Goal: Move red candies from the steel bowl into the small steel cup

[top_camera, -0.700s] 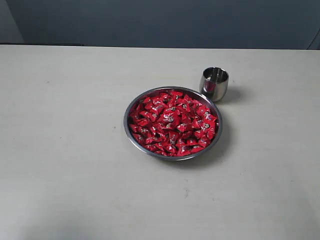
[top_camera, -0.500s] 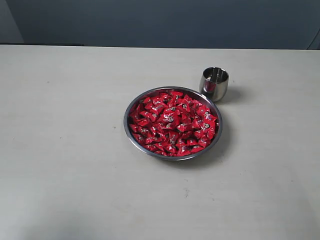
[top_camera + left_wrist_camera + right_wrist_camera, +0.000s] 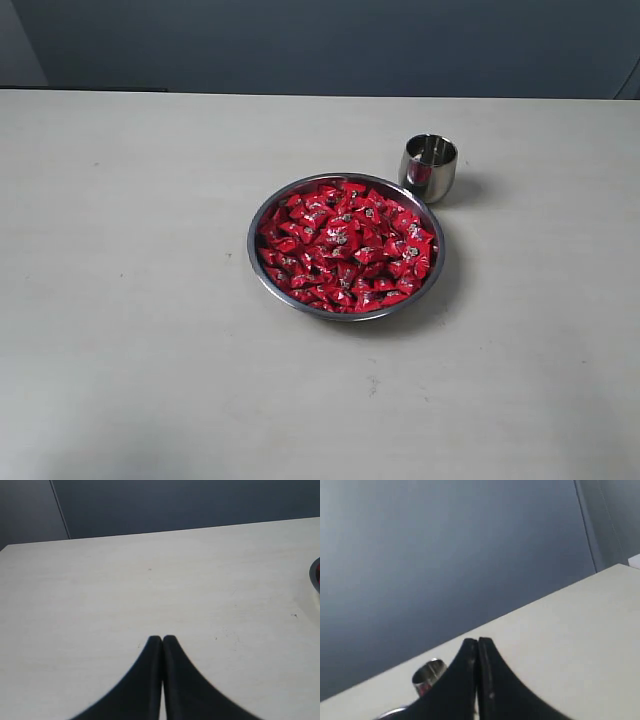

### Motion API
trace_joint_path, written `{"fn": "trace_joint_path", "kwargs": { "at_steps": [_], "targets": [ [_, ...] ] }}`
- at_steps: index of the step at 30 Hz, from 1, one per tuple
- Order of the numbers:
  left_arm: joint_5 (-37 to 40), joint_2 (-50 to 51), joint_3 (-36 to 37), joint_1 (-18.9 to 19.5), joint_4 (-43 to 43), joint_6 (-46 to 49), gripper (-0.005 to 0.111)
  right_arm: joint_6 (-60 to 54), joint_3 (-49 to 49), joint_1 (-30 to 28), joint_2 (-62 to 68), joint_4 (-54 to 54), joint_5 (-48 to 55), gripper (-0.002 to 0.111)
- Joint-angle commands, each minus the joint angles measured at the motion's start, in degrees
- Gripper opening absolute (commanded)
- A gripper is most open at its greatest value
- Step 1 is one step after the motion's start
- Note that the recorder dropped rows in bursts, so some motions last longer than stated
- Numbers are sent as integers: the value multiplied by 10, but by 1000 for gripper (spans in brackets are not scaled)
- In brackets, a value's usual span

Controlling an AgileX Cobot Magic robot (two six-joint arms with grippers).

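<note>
judging nothing moved yet, with red candies (image 3: pixel 345 245) heaped in the steel bowl (image 3: pixel 251 245), none seen in the small steel cup (image 3: pixel 429 168) just beside it, and left pincer (image 3: pixel 162 639) and right pincer (image 3: pixel 477 641) pressed together, empty.

looks like a lab or test room to me. wide pale tabletop (image 3: pixel 140 320) in front of me, flat matte blue-grey wall (image 3: pixel 330 45) close behind it, a vertical panel seam (image 3: pixel 59 507) in that wall.
</note>
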Motion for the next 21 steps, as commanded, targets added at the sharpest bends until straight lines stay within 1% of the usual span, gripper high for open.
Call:
{"fn": "trace_joint_path", "kwargs": {
  "at_steps": [1, 9, 14, 21],
  "targets": [
    [-4, -3, 1, 0, 1, -1, 0, -1, 1, -3, -3, 31, -23, -1],
    [-4, -3, 1, 0, 1, -1, 0, -1, 1, -3, -3, 31, -63, -1],
    [-4, -3, 1, 0, 1, -1, 0, -1, 1, -3, -3, 36, -129, -1],
    [-4, -3, 1, 0, 1, -1, 0, -1, 1, -3, -3, 46, -185, -1]
  ]
}}
